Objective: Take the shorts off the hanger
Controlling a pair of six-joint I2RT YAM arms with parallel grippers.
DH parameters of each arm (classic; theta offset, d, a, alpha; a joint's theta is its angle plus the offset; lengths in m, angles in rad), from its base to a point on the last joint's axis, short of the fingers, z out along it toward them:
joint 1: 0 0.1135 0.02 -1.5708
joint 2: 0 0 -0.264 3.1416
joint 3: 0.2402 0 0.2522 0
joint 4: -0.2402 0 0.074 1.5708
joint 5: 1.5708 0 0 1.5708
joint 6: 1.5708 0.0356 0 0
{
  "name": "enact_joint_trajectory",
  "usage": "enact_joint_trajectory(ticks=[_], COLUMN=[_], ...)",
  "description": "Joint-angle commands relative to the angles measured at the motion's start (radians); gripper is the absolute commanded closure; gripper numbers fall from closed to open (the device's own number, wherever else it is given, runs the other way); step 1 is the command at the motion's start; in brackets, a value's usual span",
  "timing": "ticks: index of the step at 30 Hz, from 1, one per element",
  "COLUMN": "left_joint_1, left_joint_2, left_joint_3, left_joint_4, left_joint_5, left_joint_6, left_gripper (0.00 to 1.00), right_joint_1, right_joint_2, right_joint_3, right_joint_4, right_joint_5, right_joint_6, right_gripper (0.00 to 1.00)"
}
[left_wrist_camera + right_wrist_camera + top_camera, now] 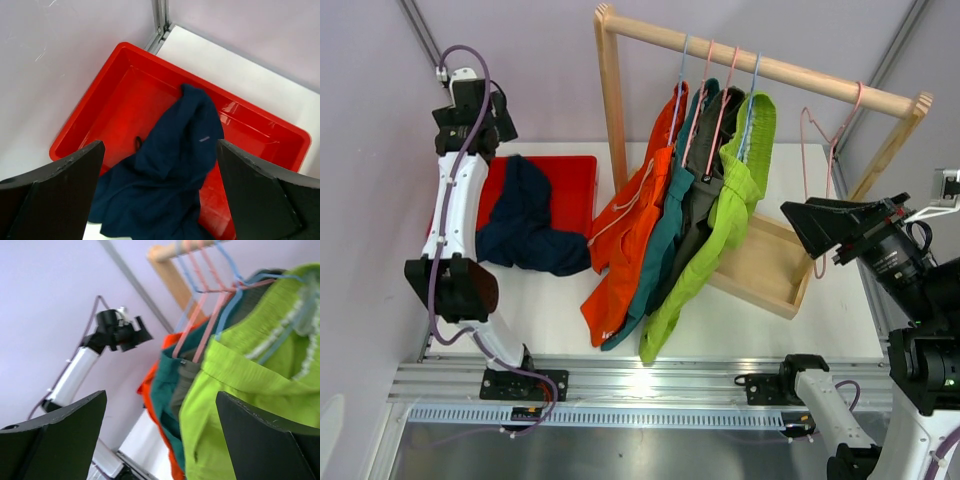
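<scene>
On the wooden rack, orange shorts with a white drawstring, teal shorts, dark grey shorts and lime green shorts hang on wire hangers. Navy shorts lie half in the red tray, spilling over its near edge. High above that tray, my left gripper stands open and empty over the navy shorts. Right of the rack, my right gripper is open and empty, facing the lime green shorts a short way off.
An empty pink hanger hangs at the rack's right end. The rack's wooden base box sits on the white table under the hanging clothes. Purple walls close in at left and back. A metal rail runs along the near edge.
</scene>
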Motion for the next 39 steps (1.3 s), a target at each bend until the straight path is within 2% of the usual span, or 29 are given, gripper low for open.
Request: enact_joint_trajectory(ticks=[1, 4, 8, 12, 20, 26, 28, 34, 35, 39], left_joint_1=[-0.001, -0.034, -0.135, -0.225, -0.273, -0.275, -0.275, -0.275, -0.275, -0.275], left_joint_2=[-0.108, -0.214, -0.371, -0.604, -0.927, -1.005, -1.025, -1.065, -1.070, -1.090], left_joint_3=[-0.014, -0.083, -0.193, -0.420, -0.771, -0.918, -0.951, -1.015, -1.031, -1.080], left_joint_4=[0.024, 0.033, 0.041, 0.084, 0.156, 0.173, 0.196, 0.218, 0.228, 0.251], left_joint_5=[0.054, 0.069, 0.072, 0.086, 0.248, 0.289, 0.288, 0.279, 0.279, 0.282], left_joint_6=[-0.055, -0.039, -0.016, -0.030, -0.058, -0.033, -0.024, -0.009, -0.009, -0.012], left_gripper=[0.01, 0.01, 0.01, 0.01, 0.01, 0.01, 0.01, 0.01, 0.01, 0.01], right_joint_1=[-0.006, -0.018, -0.015, 0.008, 0.149, 0.256, 0.279, 0.302, 0.305, 0.305], right_joint_2=[0.035, 0.097, 0.196, 0.303, 0.446, 0.499, 0.506, 0.513, 0.510, 0.510], right_joint_3=[0.018, 0.046, 0.086, 0.138, 0.162, 0.158, 0.140, 0.100, 0.095, 0.083], right_joint_4=[0.187, 0.253, 0.260, 0.214, 0.186, 0.198, 0.217, 0.229, 0.232, 0.229], right_joint_5=[-0.172, -0.221, -0.204, -0.128, 0.070, 0.202, 0.236, 0.285, 0.293, 0.307], right_joint_6=[0.113, 0.167, 0.152, 0.103, -0.033, -0.069, -0.073, -0.077, -0.077, -0.077], right_gripper=[0.01, 0.01, 0.02, 0.07, 0.16, 0.26, 0.33, 0.39, 0.46, 0.60])
